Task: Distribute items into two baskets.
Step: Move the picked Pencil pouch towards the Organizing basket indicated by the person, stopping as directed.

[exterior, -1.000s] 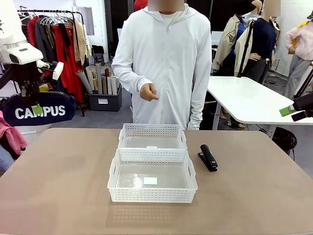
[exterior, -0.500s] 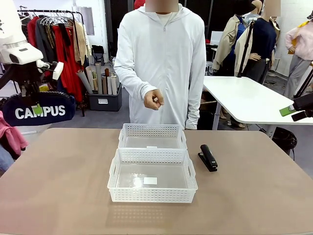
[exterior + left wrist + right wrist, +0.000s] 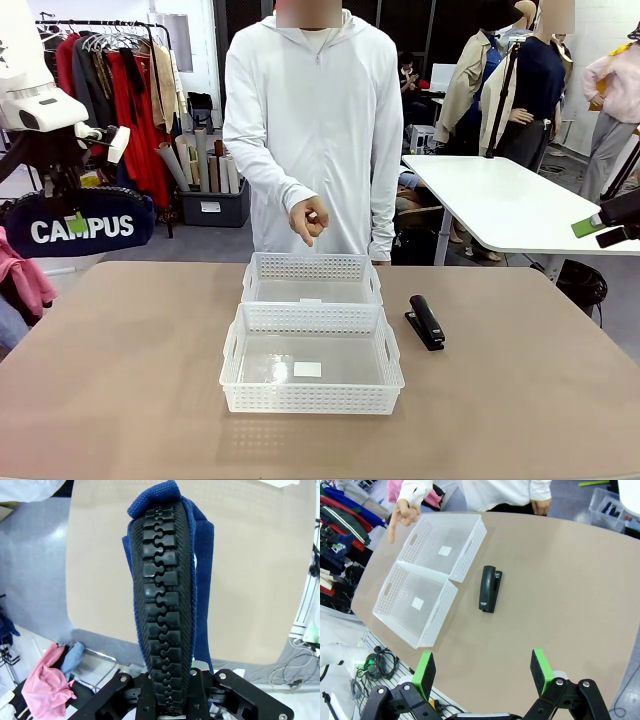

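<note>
Lowered since before, the person's hand (image 3: 308,220) nears the far basket (image 3: 312,279); we see a label in it and in the near basket (image 3: 312,397). Our left claw (image 3: 77,222) clamps the pouch (image 3: 112,226) at nine o'clock, right claw (image 3: 482,672) apart, stapler (image 3: 426,322) at three.

Bright, even overhead light fills the room. The near basket (image 3: 312,398) throws a faint, soft shadow toward 6 o'clock on the tan table (image 3: 120,380). Both wrist views bow the table's edges near their rims; the navy pouch (image 3: 165,605) is sharp up close.
</note>
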`<state>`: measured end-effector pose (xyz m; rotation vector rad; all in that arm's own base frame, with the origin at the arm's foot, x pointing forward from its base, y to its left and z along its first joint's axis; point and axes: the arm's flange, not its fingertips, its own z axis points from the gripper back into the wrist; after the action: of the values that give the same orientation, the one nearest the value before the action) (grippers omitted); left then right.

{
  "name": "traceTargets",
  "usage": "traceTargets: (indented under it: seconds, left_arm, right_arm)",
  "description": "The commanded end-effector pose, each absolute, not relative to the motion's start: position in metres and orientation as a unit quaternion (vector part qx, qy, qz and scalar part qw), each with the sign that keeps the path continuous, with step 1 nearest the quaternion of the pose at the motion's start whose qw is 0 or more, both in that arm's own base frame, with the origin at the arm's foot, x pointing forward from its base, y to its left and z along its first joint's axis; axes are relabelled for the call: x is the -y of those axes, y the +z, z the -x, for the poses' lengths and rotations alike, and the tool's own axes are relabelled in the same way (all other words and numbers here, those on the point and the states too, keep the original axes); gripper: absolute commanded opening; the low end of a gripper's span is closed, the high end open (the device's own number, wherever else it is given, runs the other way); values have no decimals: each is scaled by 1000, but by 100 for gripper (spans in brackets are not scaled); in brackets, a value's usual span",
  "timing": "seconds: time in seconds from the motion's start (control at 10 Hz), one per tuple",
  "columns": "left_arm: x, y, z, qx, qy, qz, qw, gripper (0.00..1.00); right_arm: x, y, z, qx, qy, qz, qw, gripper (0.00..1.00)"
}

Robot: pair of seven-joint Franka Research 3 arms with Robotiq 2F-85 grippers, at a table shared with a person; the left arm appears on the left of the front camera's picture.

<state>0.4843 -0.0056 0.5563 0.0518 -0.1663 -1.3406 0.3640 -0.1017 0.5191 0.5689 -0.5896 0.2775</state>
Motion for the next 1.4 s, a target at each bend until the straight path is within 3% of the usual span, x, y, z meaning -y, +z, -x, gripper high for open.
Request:
traceTargets:
  seconds: [0.0,0.5,0.7,1.3]
  left_arm:
    - [7,558,-483,77,-615,-25,784,0]
    - [11,552,-468,91,-646,0,758,0]
    - [24,541,-448,108,-683,21,722,0]
    - [63,498,-402,123,-719,0,684,0]
  right_arm:
    - [101,520,-364,288,136,-279,906,100]
    - [101,520,-364,288,136,-279,906,100]
    - [101,520,-364,288,136,-279,906,100]
    - [101,520,-364,288,136,-279,906,100]
